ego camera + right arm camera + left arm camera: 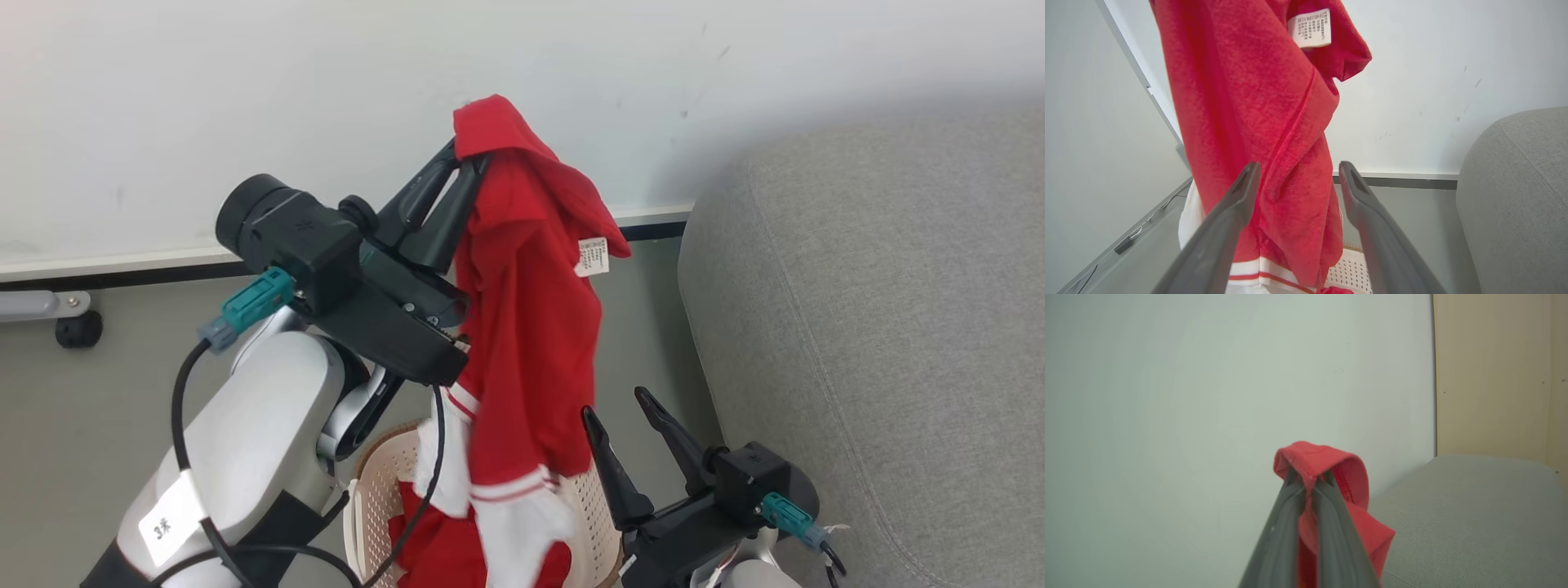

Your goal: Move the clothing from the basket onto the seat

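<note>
Left fingers (445,214): pressed together, pinching a fold at the top of the red garment (531,327). They are raised high in front of the white wall (245,82). In the left wrist view we see the fold bulging over the tips.
Red garment: hangs straight down from the left fingers. Its white-striped cuff reaches the mouth of the basket (377,486), and a white label (593,256) shows near its top on the sofa side.
Second garment (437,547): red, crumpled inside the basket and partly covered by the hanging cuff.
Basket: on the floor (82,425) between the two arms, near the sofa's left edge.
Right fingers (608,465): spread apart, pinching nothing, pointing up just beside the lower part of the hanging garment. In the right wrist view the cloth shows between them, but we cannot tell whether it touches.
Sofa (882,327): grey, on the right. We note the held garment is apart from it, not yet over the cushion.
</note>
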